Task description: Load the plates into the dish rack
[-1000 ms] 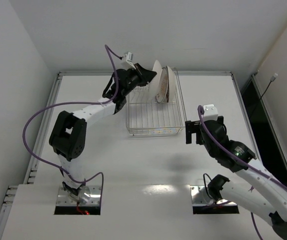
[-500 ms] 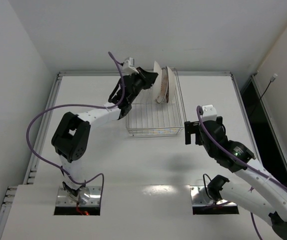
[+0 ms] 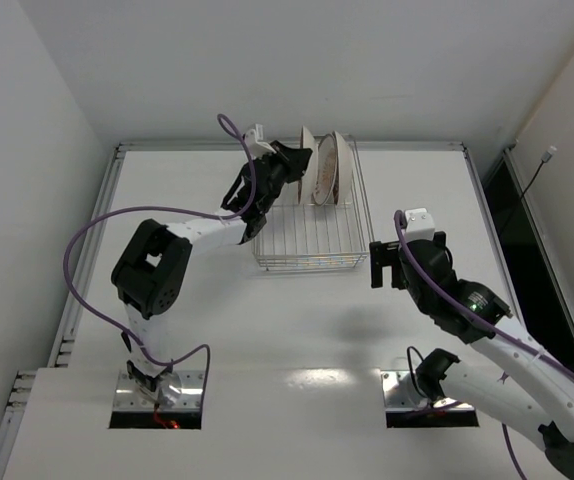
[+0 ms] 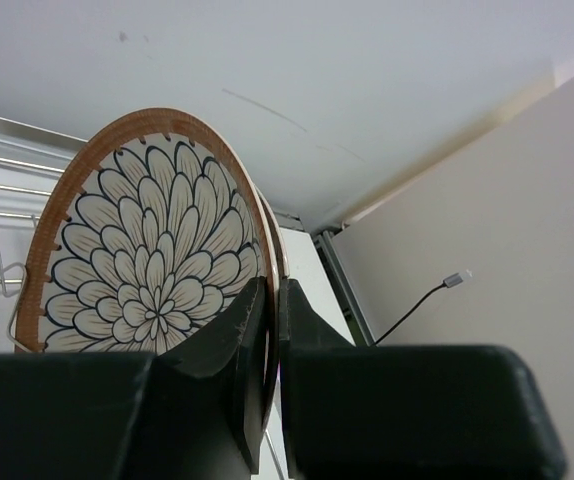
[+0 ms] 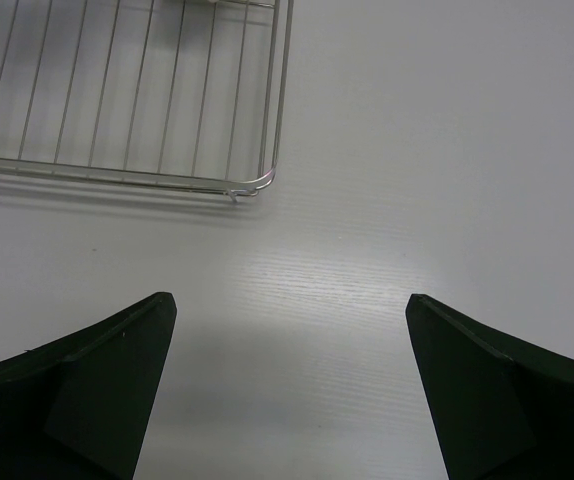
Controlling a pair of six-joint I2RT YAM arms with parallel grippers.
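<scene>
A white counter (image 3: 207,330) is seen from above, with both arms bolted at its near edge. The left arm (image 3: 197,228) is raised from its base, bent sharply at the elbow over the counter's left side, and stretched forward and to the right, up to the far left corner of the rack (image 3: 302,245). The right arm (image 3: 467,310) is swung out low to the right, then folded back towards the middle, its wrist held above the counter just beside the rack's near right corner.

The rack is set at the far middle of the counter. Two plates (image 3: 333,172) are stood on edge at its far end, close together. A third, the held plate (image 3: 307,165), is kept upright just to their left, over the rack's far left part; whether it rests on the wires cannot be told. Its brown rim and petal pattern are shown in the left wrist view.

The left gripper (image 4: 272,330) is clamped narrowly on the held plate's rim. The right gripper (image 5: 287,385) is spread wide, with nothing between its fingers (image 5: 87,390).
</scene>
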